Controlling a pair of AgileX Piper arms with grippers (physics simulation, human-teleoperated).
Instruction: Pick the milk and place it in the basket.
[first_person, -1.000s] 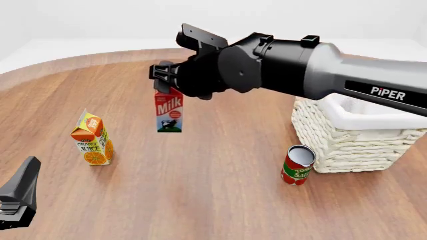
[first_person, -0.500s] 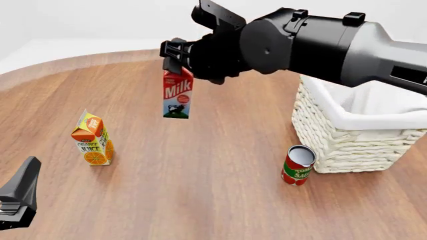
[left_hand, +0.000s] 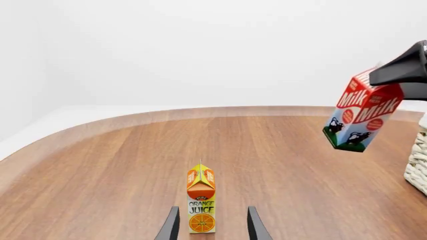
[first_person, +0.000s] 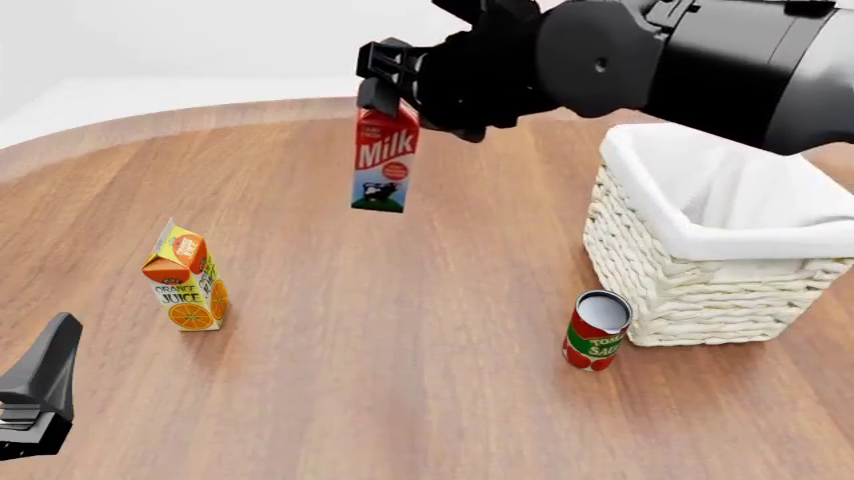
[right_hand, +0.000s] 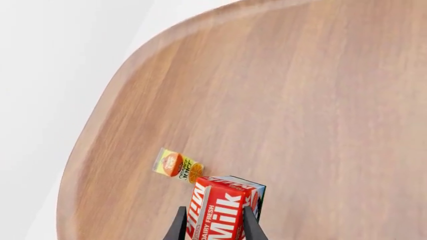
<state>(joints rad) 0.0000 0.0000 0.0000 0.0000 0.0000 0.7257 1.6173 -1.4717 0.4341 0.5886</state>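
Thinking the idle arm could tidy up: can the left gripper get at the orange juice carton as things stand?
Probably yes. The left gripper is open, and the orange juice carton stands upright straight ahead of its fingers with nothing between them. The milk hangs well away in the right gripper.

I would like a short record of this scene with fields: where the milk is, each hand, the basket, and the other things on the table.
milk: in the air, tilted, gripped at its top, not yet over the basket
right hand: shut on the milk
left hand: open, holds nothing
basket: on the table, nothing visible inside
other things: juice carton, tomato sauce can beside the basket
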